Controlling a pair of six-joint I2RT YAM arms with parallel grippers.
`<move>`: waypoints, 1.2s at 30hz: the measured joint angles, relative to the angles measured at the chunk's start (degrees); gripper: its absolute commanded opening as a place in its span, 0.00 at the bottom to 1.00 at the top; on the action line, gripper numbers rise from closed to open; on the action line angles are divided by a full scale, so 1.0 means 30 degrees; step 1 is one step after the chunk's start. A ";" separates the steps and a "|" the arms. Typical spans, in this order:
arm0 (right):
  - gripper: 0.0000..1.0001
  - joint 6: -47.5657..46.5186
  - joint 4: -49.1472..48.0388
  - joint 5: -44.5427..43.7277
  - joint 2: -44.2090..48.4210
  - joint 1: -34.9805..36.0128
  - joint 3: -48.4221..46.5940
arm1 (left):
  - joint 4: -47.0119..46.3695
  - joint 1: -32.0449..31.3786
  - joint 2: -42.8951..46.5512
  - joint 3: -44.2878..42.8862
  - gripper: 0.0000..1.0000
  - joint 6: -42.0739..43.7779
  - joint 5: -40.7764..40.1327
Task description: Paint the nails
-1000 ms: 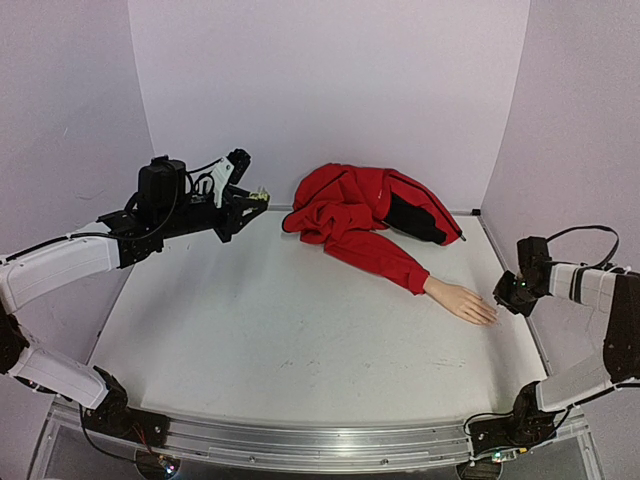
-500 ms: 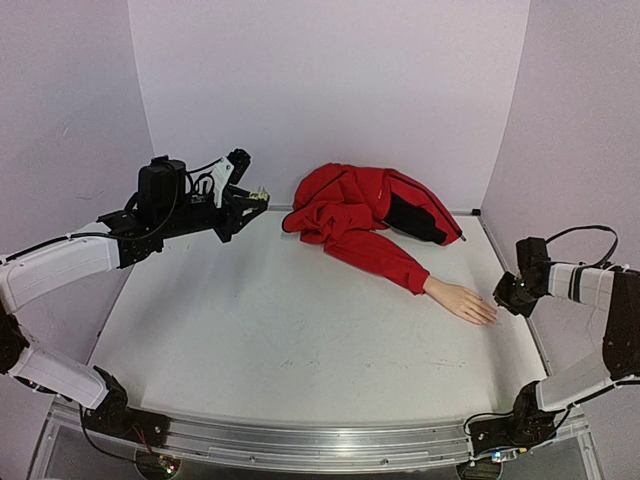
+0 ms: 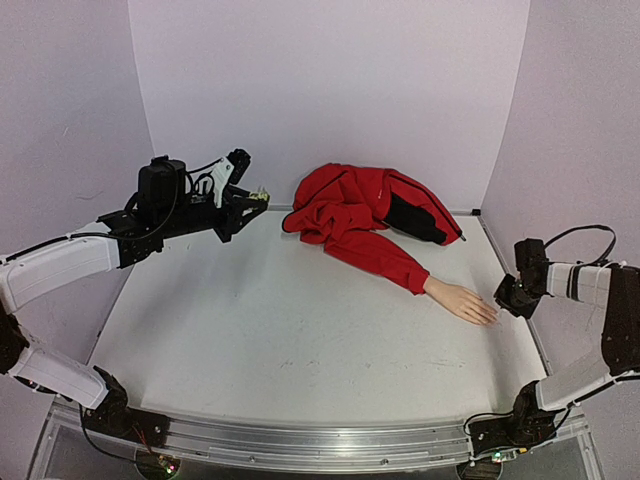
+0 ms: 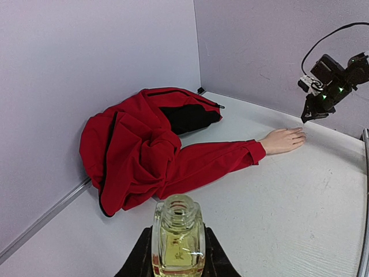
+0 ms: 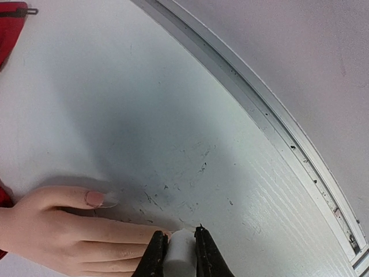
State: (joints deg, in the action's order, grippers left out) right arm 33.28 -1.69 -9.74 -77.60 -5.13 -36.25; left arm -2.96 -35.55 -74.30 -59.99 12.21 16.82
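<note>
A pale mannequin hand (image 3: 462, 300) sticks out of a red jacket sleeve (image 3: 385, 258) and lies flat on the table. The right wrist view shows its fingers (image 5: 63, 231) and the thumb nail (image 5: 94, 198); the other nails are hidden. My right gripper (image 5: 180, 245) is shut on a white brush cap (image 5: 181, 257), right over a fingertip at the hand's tip (image 3: 508, 293). The brush itself is hidden below the cap. My left gripper (image 4: 177, 245) is shut on a small clear bottle (image 4: 177, 231) of yellowish liquid, uncapped and upright, held above the table's far left (image 3: 258, 196).
The red jacket (image 3: 365, 210) is heaped against the back wall. A metal rail (image 5: 271, 127) runs along the table's right edge, close to the right gripper. Purple walls close in three sides.
The right gripper has shifted very slightly by the fingertips. The left arm and bottle have not moved.
</note>
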 measured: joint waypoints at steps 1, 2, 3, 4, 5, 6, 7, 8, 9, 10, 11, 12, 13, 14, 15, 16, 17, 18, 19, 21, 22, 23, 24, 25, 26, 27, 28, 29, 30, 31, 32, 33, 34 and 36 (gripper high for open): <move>0.00 0.0058 0.0000 -0.0117 -0.0058 0.0000 0.0000 | 0.0000 0.0000 0.0000 -0.0007 0.00 0.0000 0.0000; 0.00 0.0087 0.0029 -0.0211 -0.0102 0.0000 0.0000 | 0.0000 0.0000 0.0000 0.0000 0.00 0.0000 0.0000; 0.00 0.0131 0.0095 -0.0284 -0.0131 0.0000 -0.0007 | 0.0000 0.0000 0.0000 -0.0007 0.00 0.0000 0.0000; 0.00 0.0153 0.0153 -0.0350 -0.0138 0.0000 0.0000 | 0.0000 0.0000 0.0000 -0.0007 0.00 0.0000 0.0000; 0.00 0.0197 0.0248 -0.0386 -0.0138 0.0000 -0.0007 | 0.0000 0.0000 0.0000 -0.0007 0.00 0.0000 0.0000; 0.00 0.0204 0.0291 -0.0415 -0.0138 0.0000 -0.0007 | 0.0000 0.0000 0.0000 -0.0007 0.00 0.0000 0.0000; 0.00 0.0204 0.0335 -0.0415 -0.0138 0.0000 -0.0007 | 0.0000 0.0000 0.0000 -0.0007 0.00 0.0000 0.0000; 0.00 0.0197 0.0393 -0.0393 -0.0124 0.0000 0.0000 | 0.0000 0.0000 0.0000 -0.0007 0.00 0.0000 0.0000; 0.00 0.0189 0.0444 -0.0321 -0.0051 0.0000 -0.0007 | 0.0000 0.0000 0.0000 -0.0007 0.00 0.0000 0.0000; 0.00 0.0189 0.0517 -0.0233 0.0058 0.0000 0.0000 | 0.0000 0.0000 0.0000 0.0000 0.00 0.0000 0.0000; 0.00 0.0160 0.0612 -0.0015 0.0313 0.0000 0.0000 | 0.0000 0.0000 0.0000 0.0000 0.00 -0.0007 0.0000; 0.00 0.0131 0.0663 0.0109 0.0532 0.0000 0.0000 | 0.0007 0.0000 0.0000 0.0000 0.00 -0.0007 0.0000; 0.00 0.0087 0.0699 0.0342 0.0838 0.0000 0.0000 | 0.0000 0.0000 0.0007 -0.0007 0.00 -0.0007 0.0000; 0.00 0.0036 0.0707 0.0546 0.1144 0.0000 0.0000 | 0.0000 0.0000 0.0007 -0.0007 0.00 -0.0007 0.0007; 0.00 -0.0022 0.0699 0.0670 0.1341 0.0000 0.0000 | 0.0000 0.0000 0.0015 0.0000 0.00 -0.0007 0.0007; 0.00 -0.0051 0.0692 0.0809 0.1508 0.0000 0.0000 | 0.0000 0.0000 0.0015 0.0000 0.00 -0.0007 0.0007; 0.00 -0.0087 0.0699 0.0896 0.1559 0.0000 0.0000 | 0.0000 0.0000 0.0015 0.0000 0.00 -0.0007 0.0007; 0.00 -0.0109 0.0699 0.0962 0.1566 0.0000 0.0000 | 0.0000 0.0000 0.0022 0.0000 0.00 -0.0015 0.0007; 0.00 -0.0153 0.0707 0.0998 0.1552 0.0000 0.0000 | 0.0007 0.0000 0.0029 0.0000 0.00 -0.0007 0.0007; 0.00 -0.0189 0.0692 0.1035 0.1530 0.0000 0.0000 | 0.0000 0.0000 0.0044 0.0000 0.00 -0.0015 0.0007; 0.00 -0.0211 0.0692 0.1035 0.1486 0.0000 0.0000 | 0.0000 0.0000 0.0051 0.0000 0.00 -0.0007 0.0007; 0.00 -0.0233 0.0692 0.1035 0.1406 0.0000 0.0000 | 0.0007 0.0000 0.0051 0.0000 0.00 -0.0007 0.0007; 0.00 -0.0240 0.0685 0.1035 0.1297 0.0000 0.0000 | 0.0000 0.0000 0.0058 0.0000 0.00 -0.0007 0.0007; 0.00 -0.0262 0.0685 0.1049 0.1180 0.0000 0.0000 | 0.0000 0.0000 0.0058 0.0000 0.00 -0.0007 0.0007; 0.00 -0.0306 0.0685 0.1086 0.1100 0.0000 0.0000 | 0.0007 0.0000 0.0066 0.0000 0.00 -0.0015 0.0007; 0.00 -0.0328 0.0685 0.1100 0.1049 0.0000 0.0000 | 0.0000 0.0000 0.0066 0.0000 0.00 -0.0007 0.0007; 0.00 -0.0372 0.0670 0.1115 0.1005 0.0000 0.0000 | 0.0000 0.0000 0.0066 0.0000 0.00 -0.0007 0.0007; 0.00 -0.0386 0.0648 0.1122 0.0954 0.0000 0.0000 | 0.0000 0.0000 0.0066 0.0000 0.00 -0.0015 0.0007; 0.00 -0.0393 0.0619 0.1122 0.0918 0.0000 0.0000 | 0.0007 0.0000 0.0066 0.0000 0.00 -0.0007 0.0007; 0.00 -0.0408 0.0597 0.1122 0.0867 0.0000 0.0000 | 0.0000 0.0000 0.0066 0.0000 0.00 -0.0007 0.0000; 0.00 -0.0444 0.0583 0.1129 0.0838 0.0000 0.0000 | 0.0000 0.0000 0.0066 0.0000 0.00 -0.0007 0.0007; 0.00 -0.0459 0.0576 0.1144 0.0816 0.0000 0.0000 | 0.0000 0.0000 0.0066 0.0000 0.00 -0.0007 0.0007; 0.00 -0.0481 0.0561 0.1158 0.0801 0.0000 0.0000 | 0.0000 0.0000 0.0066 0.0000 0.00 -0.0007 0.0007; 0.00 -0.0532 0.0546 0.1188 0.0736 0.0000 0.0000 | 0.0000 0.0000 0.0066 0.0000 0.00 -0.0007 0.0000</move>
State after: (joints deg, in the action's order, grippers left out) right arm 31.68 -0.05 -6.17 -75.40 -5.13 -36.25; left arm -2.96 -35.55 -74.11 -59.99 12.19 16.82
